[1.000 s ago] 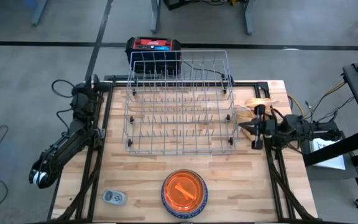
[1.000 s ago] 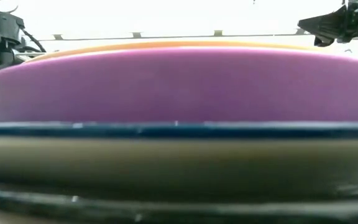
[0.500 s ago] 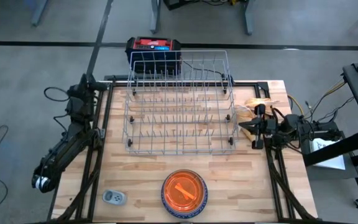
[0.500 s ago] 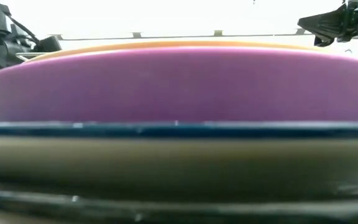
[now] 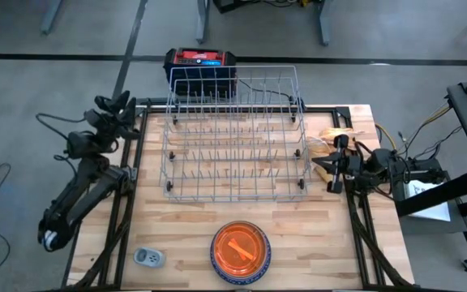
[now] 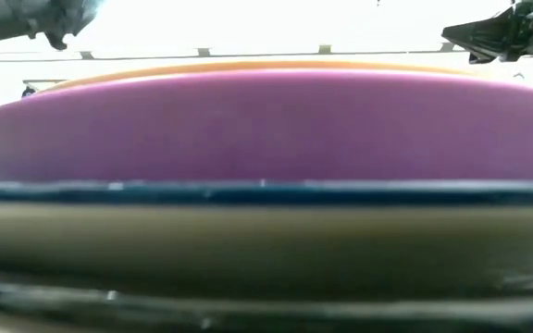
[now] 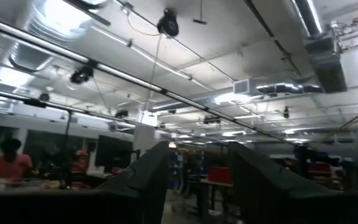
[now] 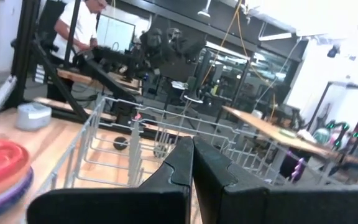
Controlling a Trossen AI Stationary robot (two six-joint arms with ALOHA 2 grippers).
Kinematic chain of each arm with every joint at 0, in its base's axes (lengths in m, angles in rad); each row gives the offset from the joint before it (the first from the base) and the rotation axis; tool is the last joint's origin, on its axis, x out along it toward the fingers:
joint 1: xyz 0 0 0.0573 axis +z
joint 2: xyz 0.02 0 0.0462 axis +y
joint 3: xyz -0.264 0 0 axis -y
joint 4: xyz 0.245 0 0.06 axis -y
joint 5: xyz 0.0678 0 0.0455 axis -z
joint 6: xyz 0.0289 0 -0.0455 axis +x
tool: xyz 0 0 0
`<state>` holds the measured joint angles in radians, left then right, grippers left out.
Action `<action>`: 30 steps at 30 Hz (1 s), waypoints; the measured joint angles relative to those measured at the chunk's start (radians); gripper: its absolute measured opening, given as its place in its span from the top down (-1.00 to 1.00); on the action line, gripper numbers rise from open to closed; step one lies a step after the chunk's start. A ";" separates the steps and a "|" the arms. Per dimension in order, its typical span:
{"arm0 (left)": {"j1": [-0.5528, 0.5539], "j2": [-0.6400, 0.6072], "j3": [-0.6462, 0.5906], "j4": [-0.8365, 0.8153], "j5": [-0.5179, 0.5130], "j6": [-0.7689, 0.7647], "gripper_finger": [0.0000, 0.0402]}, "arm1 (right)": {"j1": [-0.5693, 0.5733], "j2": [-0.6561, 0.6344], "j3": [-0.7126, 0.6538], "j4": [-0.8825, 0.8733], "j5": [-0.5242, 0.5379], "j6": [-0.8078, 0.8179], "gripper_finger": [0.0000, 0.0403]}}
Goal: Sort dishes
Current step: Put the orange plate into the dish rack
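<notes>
- The stack of plates (image 5: pixel 241 252) sits at the near edge of the tabletop (image 5: pixel 323 235), about midway along it; a translucent orange dish (image 5: pixel 240 246) lies on top, and a blue speckled rim shows beneath it.
- In the low view, a purple plate (image 6: pixel 266 129) fills the frame above a blue rim (image 6: pixel 266 192).
- The wire rack (image 5: pixel 235 138) stands at the far middle, with no dishes in it.
- The left gripper (image 5: pixel 118 104) hangs off the far-left corner, fingers parted, holding nothing.
- The right gripper (image 5: pixel 321 166) rests at the right edge beside the rack, clenched on nothing.
- A small grey-white device (image 5: pixel 147 257) lies near the near-left corner.
</notes>
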<state>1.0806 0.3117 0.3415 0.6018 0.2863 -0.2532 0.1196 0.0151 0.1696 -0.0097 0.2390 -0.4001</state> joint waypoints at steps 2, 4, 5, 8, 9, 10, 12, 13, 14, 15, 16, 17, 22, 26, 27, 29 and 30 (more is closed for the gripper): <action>-0.015 0.039 0.059 -0.017 0.028 0.001 0.23 | 0.000 0.000 0.000 0.000 0.000 -0.025 1.00; -0.018 0.076 0.118 -0.033 0.045 0.000 0.23 | 0.000 0.001 0.000 0.000 0.000 -0.023 1.00; -0.018 0.092 0.153 -0.063 0.050 -0.008 0.23 | 0.000 0.001 0.000 0.000 0.000 -0.015 1.00; -0.018 0.133 0.252 -0.193 0.121 0.001 0.23 | 0.000 0.001 0.000 0.000 -0.001 0.002 1.00; -0.018 0.148 0.281 -0.238 0.156 0.020 0.23 | 0.000 0.001 0.000 0.001 -0.001 0.004 1.00; -0.018 0.162 0.306 -0.280 0.195 0.033 0.23 | 0.000 0.001 0.000 0.000 -0.001 0.006 1.00; -0.018 0.193 0.358 -0.334 0.237 0.028 0.23 | 0.000 0.003 0.000 0.001 -0.002 0.007 1.00; -0.018 0.206 0.377 -0.360 0.249 0.009 0.23 | 0.000 0.003 0.000 0.001 -0.002 0.016 1.00; -0.018 0.219 0.393 -0.381 0.264 -0.011 0.23 | 0.000 0.003 0.000 0.011 -0.002 0.041 1.00; -0.018 0.232 0.408 -0.396 0.287 -0.023 0.23 | 0.000 0.003 0.000 0.031 -0.001 0.066 1.00; -0.018 0.241 0.418 -0.405 0.315 -0.033 0.23 | -0.001 0.003 0.000 0.055 -0.001 0.084 1.00; -0.020 0.250 0.424 -0.411 0.349 -0.048 0.23 | -0.001 0.003 0.001 0.079 -0.001 0.092 1.00; -0.050 0.242 0.430 -0.410 0.438 -0.079 0.23 | 0.000 0.007 0.025 0.121 -0.013 0.114 1.00; -0.106 0.207 0.415 -0.411 0.443 -0.099 0.23 | 0.001 0.034 0.073 0.120 -0.079 0.149 1.00; -0.129 0.199 0.407 -0.412 0.454 -0.100 0.23 | 0.001 0.046 0.086 0.121 -0.102 0.159 1.00; -0.188 0.183 0.384 -0.405 0.454 -0.098 0.23 | 0.002 0.082 0.109 0.124 -0.117 0.168 1.00; -0.226 0.179 0.366 -0.381 0.429 -0.095 0.23 | 0.003 0.107 0.120 0.123 -0.117 0.167 1.00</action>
<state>0.8548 0.4908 0.7076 0.2208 0.7152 -0.3482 0.1223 0.1218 0.2891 0.1134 0.1221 -0.2331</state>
